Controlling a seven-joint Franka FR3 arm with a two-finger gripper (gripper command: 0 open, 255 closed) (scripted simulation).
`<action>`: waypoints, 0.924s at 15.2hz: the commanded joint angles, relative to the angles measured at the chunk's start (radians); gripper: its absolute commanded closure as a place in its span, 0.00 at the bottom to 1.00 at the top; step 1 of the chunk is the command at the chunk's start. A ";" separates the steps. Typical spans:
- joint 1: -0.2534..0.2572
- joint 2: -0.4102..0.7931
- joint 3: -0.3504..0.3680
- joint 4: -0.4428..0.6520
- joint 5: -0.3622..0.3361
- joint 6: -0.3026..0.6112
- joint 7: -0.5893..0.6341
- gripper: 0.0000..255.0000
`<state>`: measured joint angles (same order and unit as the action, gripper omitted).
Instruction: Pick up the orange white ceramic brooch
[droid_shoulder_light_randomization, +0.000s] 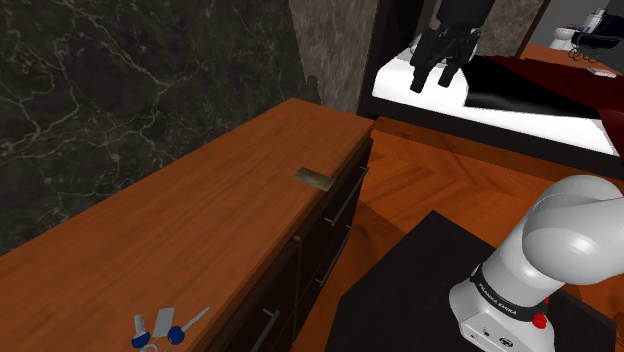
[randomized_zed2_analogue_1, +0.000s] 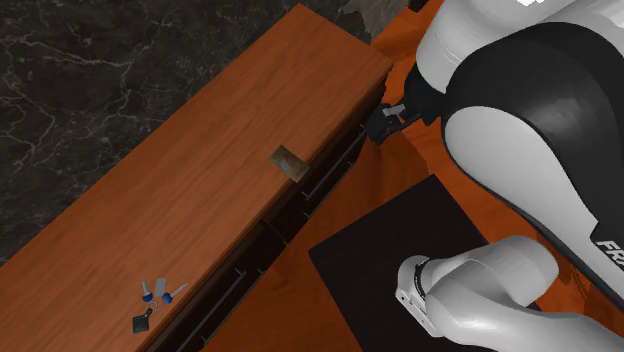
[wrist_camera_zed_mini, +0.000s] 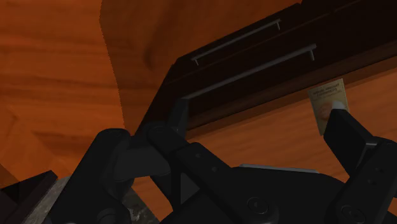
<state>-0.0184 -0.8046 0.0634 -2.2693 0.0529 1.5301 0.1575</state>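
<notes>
On the dresser top (droid_shoulder_light_randomization: 200, 220), brooch (droid_shoulder_light_randomization: 313, 178) and keys (droid_shoulder_light_randomization: 165, 326) lie well apart.

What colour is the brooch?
The brooch is orange and white on tan; wrist view shows it best.

Shoulder view: high, beside and behind the stand (droid_shoulder_light_randomization: 420, 290), facing down along the wooden cabinet top (droid_shoulder_light_randomization: 200, 230).

Second exterior view: higher and steeper (almost overhead), close behind the arm (randomized_zed2_analogue_1: 520, 110), whose bulk crowds that view's right.

Both share the cabinet top, the brooch card (droid_shoulder_light_randomization: 314, 178), the keys (droid_shoulder_light_randomization: 160, 328) and the stand.

Wrist view: on the hand, set off from the cabinet's front, facing its drawer handles (wrist_camera_zed_mini: 236, 42) and the same card.
</notes>
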 joint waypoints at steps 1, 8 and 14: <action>0.000 0.000 0.000 0.000 0.000 0.000 0.000 0.00; 0.048 0.152 0.063 -0.059 0.030 0.193 -0.022 0.00; 0.085 0.316 0.120 -0.067 0.044 0.350 -0.038 0.00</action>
<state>0.0609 -0.5211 0.1748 -2.3373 0.0956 1.8497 0.1240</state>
